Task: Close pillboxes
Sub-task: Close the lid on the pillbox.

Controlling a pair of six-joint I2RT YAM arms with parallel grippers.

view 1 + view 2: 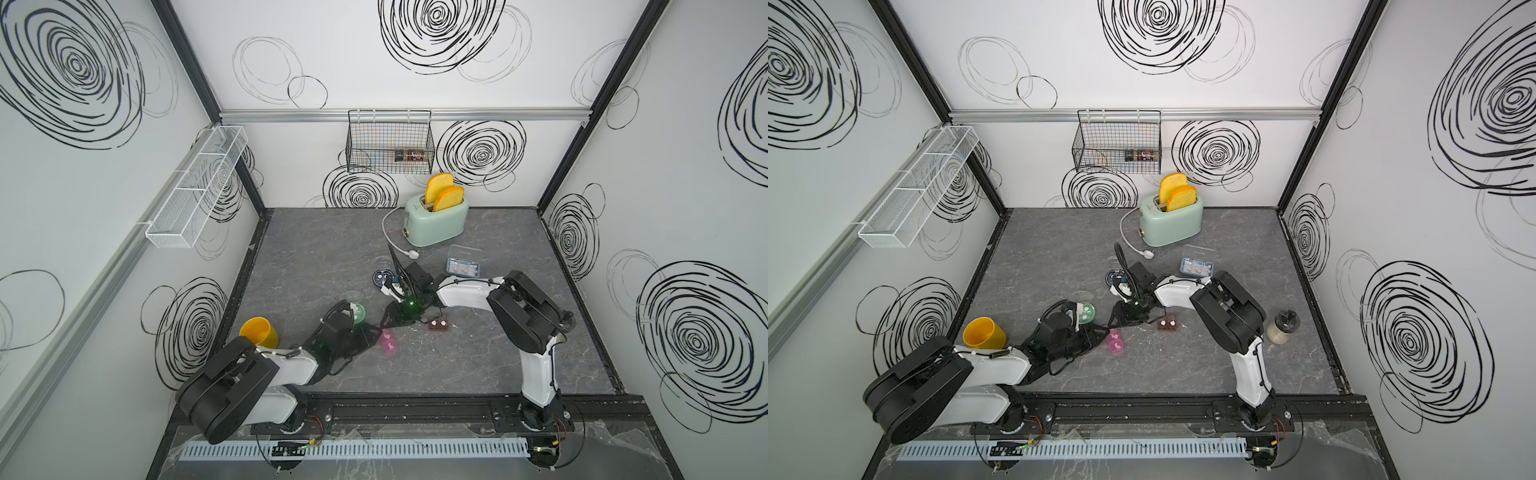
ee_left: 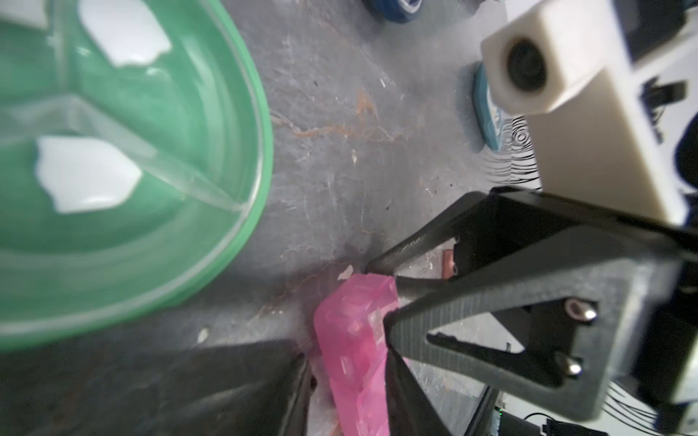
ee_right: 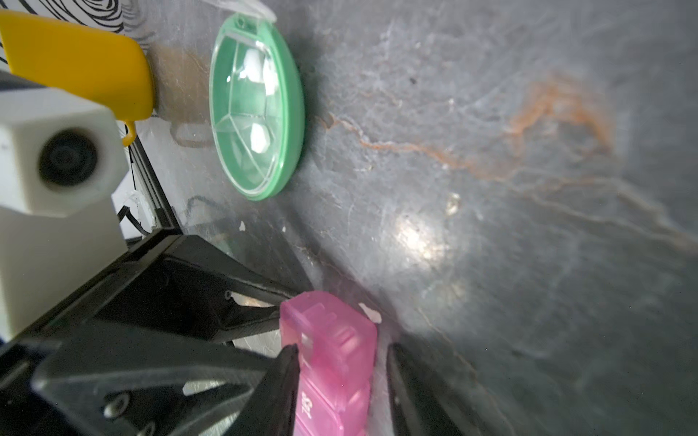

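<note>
— Resting where on the grey table (image 1: 498, 353), those pincers of yours?
— Near the yellow mug (image 1: 259, 332) and the round green pillbox (image 3: 257, 109), its clear lid (image 1: 352, 296) flipped open. My left gripper (image 2: 345, 358) and right gripper (image 3: 340, 358) each stand narrowly parted astride the pink three-cell strip (image 1: 389, 343), which lies mid-table, not clamped

The grey table (image 1: 478, 361) bore a toaster (image 1: 440, 226), mug (image 1: 259, 332), jar (image 1: 1282, 328), navy box (image 1: 382, 277), green box (image 1: 358, 311), pink strip (image 1: 389, 343), brown box (image 1: 439, 325) and blue box (image 1: 462, 266).
</note>
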